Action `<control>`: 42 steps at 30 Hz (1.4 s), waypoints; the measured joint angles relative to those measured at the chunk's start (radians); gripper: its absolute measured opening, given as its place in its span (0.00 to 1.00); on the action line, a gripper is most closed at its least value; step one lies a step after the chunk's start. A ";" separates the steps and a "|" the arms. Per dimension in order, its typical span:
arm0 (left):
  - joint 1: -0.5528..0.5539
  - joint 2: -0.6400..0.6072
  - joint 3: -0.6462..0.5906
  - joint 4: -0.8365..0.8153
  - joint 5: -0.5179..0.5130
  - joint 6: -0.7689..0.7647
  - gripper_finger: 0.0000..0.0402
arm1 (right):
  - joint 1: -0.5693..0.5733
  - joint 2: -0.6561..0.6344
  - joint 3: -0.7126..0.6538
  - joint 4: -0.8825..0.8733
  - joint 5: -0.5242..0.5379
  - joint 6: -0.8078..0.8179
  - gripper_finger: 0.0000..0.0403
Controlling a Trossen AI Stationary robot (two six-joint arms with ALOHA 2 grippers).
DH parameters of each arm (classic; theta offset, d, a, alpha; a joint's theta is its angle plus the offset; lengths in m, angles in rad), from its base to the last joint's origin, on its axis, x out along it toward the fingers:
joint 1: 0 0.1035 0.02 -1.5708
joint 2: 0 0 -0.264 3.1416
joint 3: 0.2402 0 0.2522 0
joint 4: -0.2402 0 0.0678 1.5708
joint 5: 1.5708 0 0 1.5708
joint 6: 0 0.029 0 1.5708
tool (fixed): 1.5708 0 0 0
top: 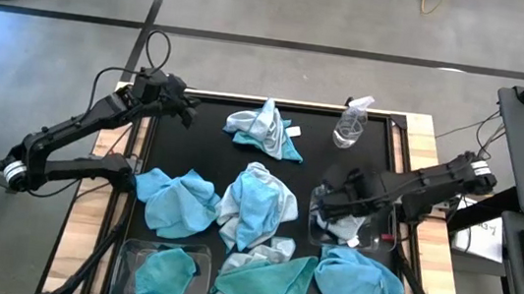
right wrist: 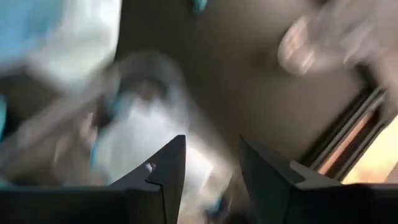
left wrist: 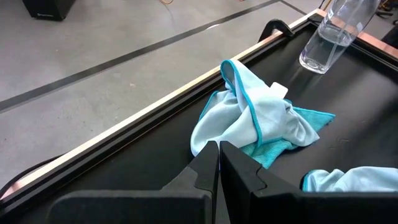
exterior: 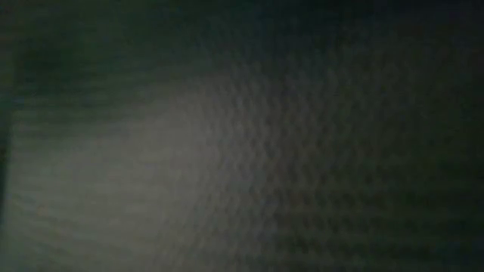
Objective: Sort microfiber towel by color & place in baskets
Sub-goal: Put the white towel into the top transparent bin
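Okay, black surface [top: 205, 141] with wood edging carries everything. Left arm [top: 76, 131] stretches to the far-left corner, its jaws [top: 187, 109] [left wrist: 219, 163] clenched tight together on nothing, hanging above the surface near the far heap. Right arm [top: 436, 182] reaches in from the right side, its jaws [top: 327, 204] [right wrist: 211, 165] parted with an empty gap between the tips, over the right-hand basket [top: 385, 242].

Towels next, spread all over. Big teal towel [top: 261, 284] at the near edge, middle. Another bright blue towel [top: 357, 282] near-right, just beside the right basket. Blue towel [top: 177, 202] left of centre. Pale whitish-blue towel [top: 257, 204] in the centre, a smaller pale towel [top: 275, 250] just nearer than it, touching the big teal one. Far heap [top: 264, 129] [left wrist: 252, 118] is a pale cloth bunched on a teal one, near the far rim.

Left basket [top: 131, 251] at the near-left corner, clear, holds one teal towel [top: 163, 274]. Right basket holds a pale cloth [top: 344, 228], partly hidden by the right arm; right wrist view is smeared but shows a whitish shape [right wrist: 134, 134] below the jaws.

Clear spray bottle [top: 352, 123] [left wrist: 336, 34] stands upright far-right, well apart from the heap.

Low view is dark, nothing readable.
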 joint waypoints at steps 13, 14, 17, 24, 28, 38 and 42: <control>0.000 0.000 -0.001 -0.007 0.000 0.000 0.00 | -0.113 0.000 0.085 0.406 0.448 -0.259 0.32; 0.000 0.000 -0.001 -0.011 0.000 0.000 0.00 | -0.122 0.002 0.085 0.435 0.449 -0.288 0.32; 0.000 0.000 -0.001 -0.013 0.000 0.000 0.00 | -0.145 0.007 0.084 0.516 0.449 -0.350 0.32; 0.000 0.000 -0.001 -0.013 0.000 0.000 0.00 | -0.164 0.007 0.084 0.642 0.449 -0.359 0.32; 0.000 0.000 -0.001 -0.013 -0.014 -0.010 0.00 | -0.164 0.008 0.084 0.658 0.449 -0.405 0.32; 0.000 0.000 -0.001 -0.016 -0.114 -0.030 0.00 | -0.170 0.065 0.083 0.760 0.449 -0.591 0.32; 0.000 0.000 -0.001 -0.034 -0.114 -0.030 0.00 | -0.205 0.111 0.083 0.812 0.448 -0.682 0.32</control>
